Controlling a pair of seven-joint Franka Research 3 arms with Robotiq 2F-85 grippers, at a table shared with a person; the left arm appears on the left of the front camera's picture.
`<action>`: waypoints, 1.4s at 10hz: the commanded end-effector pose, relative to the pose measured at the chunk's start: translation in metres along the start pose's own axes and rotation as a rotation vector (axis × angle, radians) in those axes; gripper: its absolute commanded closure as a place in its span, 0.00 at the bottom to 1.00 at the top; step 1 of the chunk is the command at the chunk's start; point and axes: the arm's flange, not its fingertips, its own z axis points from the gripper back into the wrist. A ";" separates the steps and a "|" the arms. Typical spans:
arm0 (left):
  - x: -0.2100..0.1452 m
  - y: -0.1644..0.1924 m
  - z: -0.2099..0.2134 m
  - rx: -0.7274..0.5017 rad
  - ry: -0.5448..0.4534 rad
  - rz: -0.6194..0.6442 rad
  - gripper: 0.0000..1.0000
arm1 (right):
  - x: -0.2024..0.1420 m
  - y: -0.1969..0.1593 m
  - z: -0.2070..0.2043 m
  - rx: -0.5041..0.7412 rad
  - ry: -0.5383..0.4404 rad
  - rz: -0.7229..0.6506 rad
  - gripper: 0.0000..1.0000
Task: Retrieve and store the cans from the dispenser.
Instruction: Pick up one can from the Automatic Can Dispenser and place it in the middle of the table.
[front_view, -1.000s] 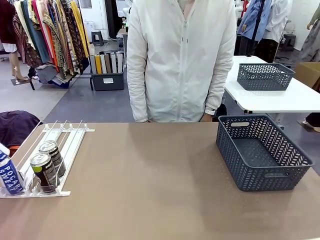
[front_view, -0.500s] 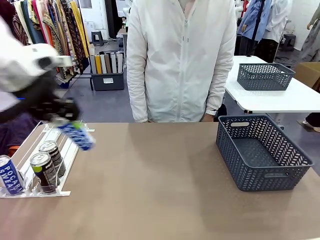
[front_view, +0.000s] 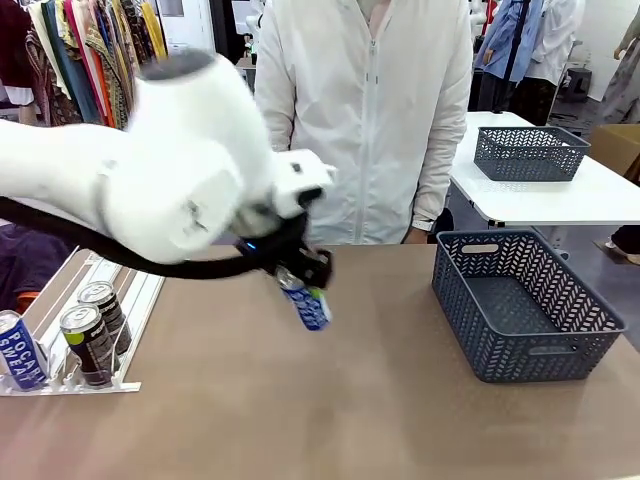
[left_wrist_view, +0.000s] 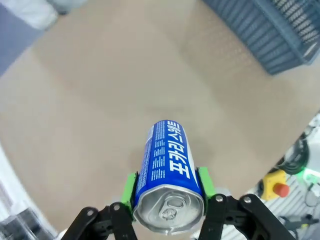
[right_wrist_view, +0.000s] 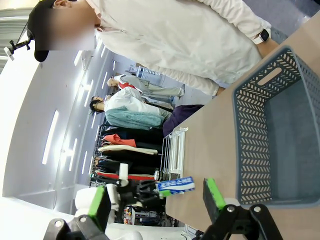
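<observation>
Spanning the foreground, the brown bench carries a rack at the robot's left and a basket at its right. The white left arm reaches in from the left across the middle of the bench, in front of a person in a white jacket standing at the far side. The dark grey lattice basket sits near the right edge, well apart from the arm. The dispenser, a white rack of railed lanes, lies at the left edge. At its near end stand a blue can in an outer lane and two dark cans, one behind the other, in a lane beside it.

The left gripper is clamped on another blue can. Its green pads press on opposite sides close to the silver top, and the can's body juts out past the fingertips. Seen from the front, this can hangs tilted above the bare middle of the bench, top end up in the gripper, between dispenser and basket and clear of both.

The right gripper has its jaws wide apart, and its camera looks across the basket toward the held can.
</observation>
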 end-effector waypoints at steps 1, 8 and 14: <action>0.013 -0.027 -0.042 0.060 -0.002 -0.034 1.00 | 0.004 0.002 -0.001 0.020 -0.012 0.014 0.00; 0.006 -0.045 -0.086 0.142 0.190 -0.079 1.00 | 0.004 0.002 -0.001 0.020 -0.012 0.014 0.00; 0.008 -0.040 -0.081 0.130 0.176 -0.075 0.00 | 0.004 0.002 -0.001 0.020 -0.012 0.014 0.00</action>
